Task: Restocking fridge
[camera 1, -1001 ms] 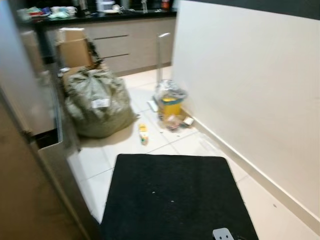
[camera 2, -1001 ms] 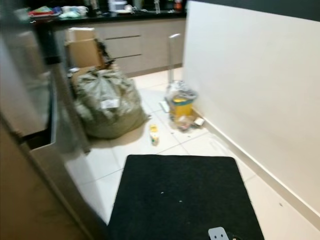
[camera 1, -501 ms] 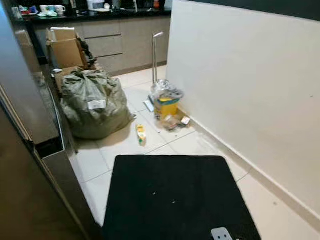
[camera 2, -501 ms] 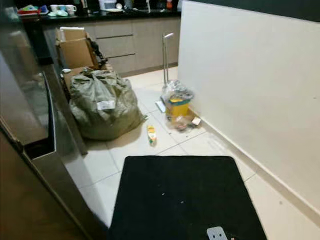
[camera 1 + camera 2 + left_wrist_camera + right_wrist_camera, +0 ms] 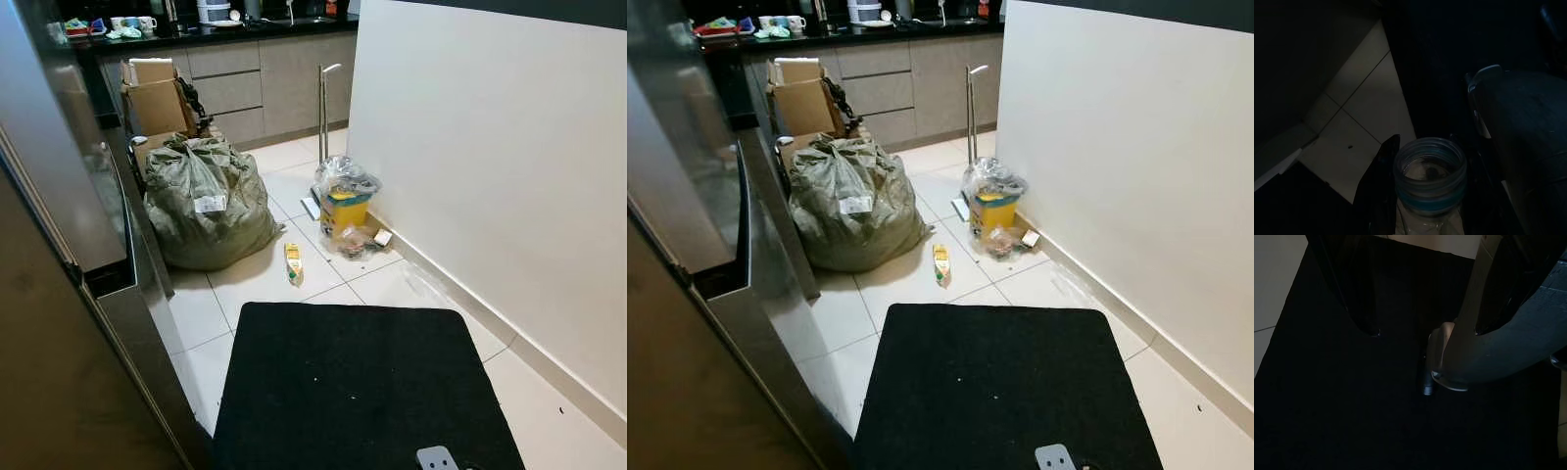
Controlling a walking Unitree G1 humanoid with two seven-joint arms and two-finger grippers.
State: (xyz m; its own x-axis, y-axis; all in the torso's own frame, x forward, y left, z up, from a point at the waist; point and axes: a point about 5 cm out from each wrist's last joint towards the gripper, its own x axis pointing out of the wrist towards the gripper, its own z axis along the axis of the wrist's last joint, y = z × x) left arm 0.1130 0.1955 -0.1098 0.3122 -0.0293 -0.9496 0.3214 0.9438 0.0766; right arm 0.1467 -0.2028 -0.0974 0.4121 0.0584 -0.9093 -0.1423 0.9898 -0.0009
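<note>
Left gripper (image 5: 1425, 196) pinching an uncapped clear bottle (image 5: 1430, 171) beside the closed fridge (image 5: 69, 323); right gripper's finger state indiscernible; stocking not begun.

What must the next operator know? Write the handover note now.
Left gripper: shut on a clear, uncapped bottle, held low above the floor.
Right gripper: hangs idle over the black mat.
Fridge: steel front on the robot's left.
Done: bottle is in hand.
Left: get it into the fridge.
Ahead on the tiles: green sack, small yellow carton.
</note>
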